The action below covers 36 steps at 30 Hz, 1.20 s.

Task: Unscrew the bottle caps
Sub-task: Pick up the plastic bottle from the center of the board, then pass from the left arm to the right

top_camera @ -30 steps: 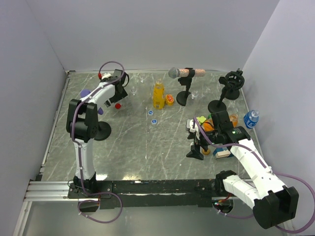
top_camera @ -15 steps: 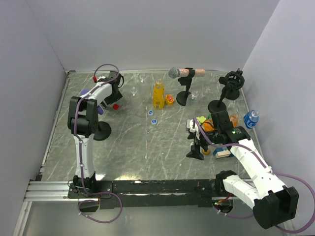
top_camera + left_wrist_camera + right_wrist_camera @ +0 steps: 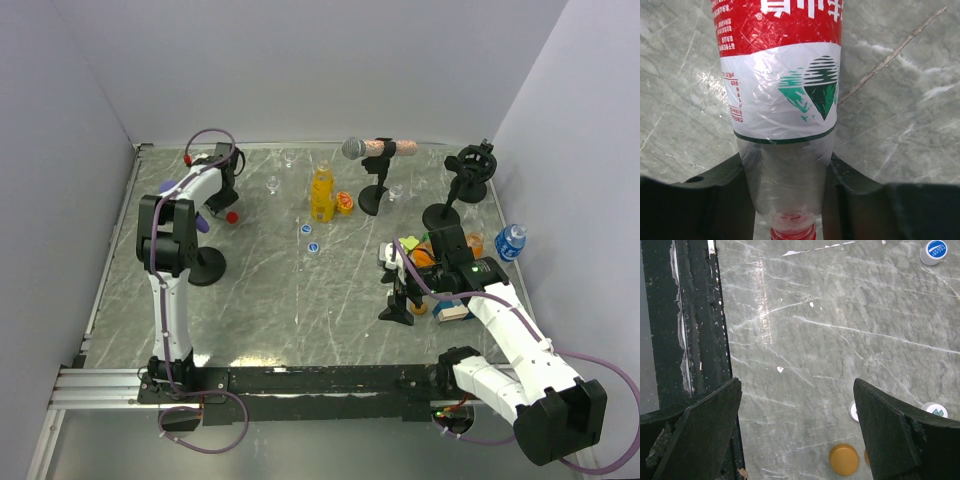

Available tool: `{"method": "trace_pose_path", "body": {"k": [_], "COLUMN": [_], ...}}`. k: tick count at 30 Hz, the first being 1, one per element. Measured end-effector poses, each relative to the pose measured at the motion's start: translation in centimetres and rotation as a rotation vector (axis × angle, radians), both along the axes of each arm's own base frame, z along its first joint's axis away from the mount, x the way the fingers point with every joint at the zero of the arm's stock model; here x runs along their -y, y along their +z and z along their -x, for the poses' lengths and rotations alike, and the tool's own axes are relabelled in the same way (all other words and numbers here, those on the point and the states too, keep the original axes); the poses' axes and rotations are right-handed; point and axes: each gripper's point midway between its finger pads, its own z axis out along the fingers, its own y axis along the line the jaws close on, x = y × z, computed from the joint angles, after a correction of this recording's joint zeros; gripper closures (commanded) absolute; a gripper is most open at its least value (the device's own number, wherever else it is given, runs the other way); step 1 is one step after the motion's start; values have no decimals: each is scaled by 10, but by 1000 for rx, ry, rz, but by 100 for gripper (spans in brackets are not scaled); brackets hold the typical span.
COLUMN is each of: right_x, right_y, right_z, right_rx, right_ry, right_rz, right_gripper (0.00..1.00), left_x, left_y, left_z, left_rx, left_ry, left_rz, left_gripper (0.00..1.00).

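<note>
At the far-left corner of the table, close to the left wall, the left arm stretches out long and low, leaving it little room beyond. The left gripper pinches the clear bottle with the red-white label, one finger pressed against each side of its bare shoulder. The bottle's red cap is cut off at the bottom of the wrist view, and from above the arm hides most of the bottle. Its red cap shows just beside that arm. Further right, the wide middle of the marble is bare except for two blue caps, with the yellow-orange bottle standing upright behind them near a microphone. The right arm is folded back on itself, and the right gripper hangs spread wide over bare stone near the black front rail. The small blue-labelled bottle sits against the right wall.
</note>
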Motion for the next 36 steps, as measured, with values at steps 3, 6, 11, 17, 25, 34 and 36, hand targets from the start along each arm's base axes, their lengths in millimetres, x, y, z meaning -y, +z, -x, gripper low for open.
{"method": "trace_pose_path", "body": {"k": [3,6,11,17,25,34,36], "right_x": [0,0,0,0,0,0,0], "right_y": [0,0,0,0,-1,-1,1], "right_z": [0,0,0,0,0,0,0], "right_rx": [0,0,0,-1,-5,2,11], "right_ry": [0,0,0,0,0,4,6], "right_rz": [0,0,0,1,2,2,0], "right_gripper": [1,1,1,1,1,1,1], "left_x": [1,3,8,23,52,98,118], "left_y": [3,12,62,138,236,315,320], "left_z": [-3,-6,-15,-25,-15,79,116], "left_rx": [16,41,151,333,553,808,852], "left_ry": [-4,-11,-33,-86,-238,-693,-865], "left_rz": [11,21,45,87,120,253,287], "left_gripper": [64,65,66,68,71,71,71]}}
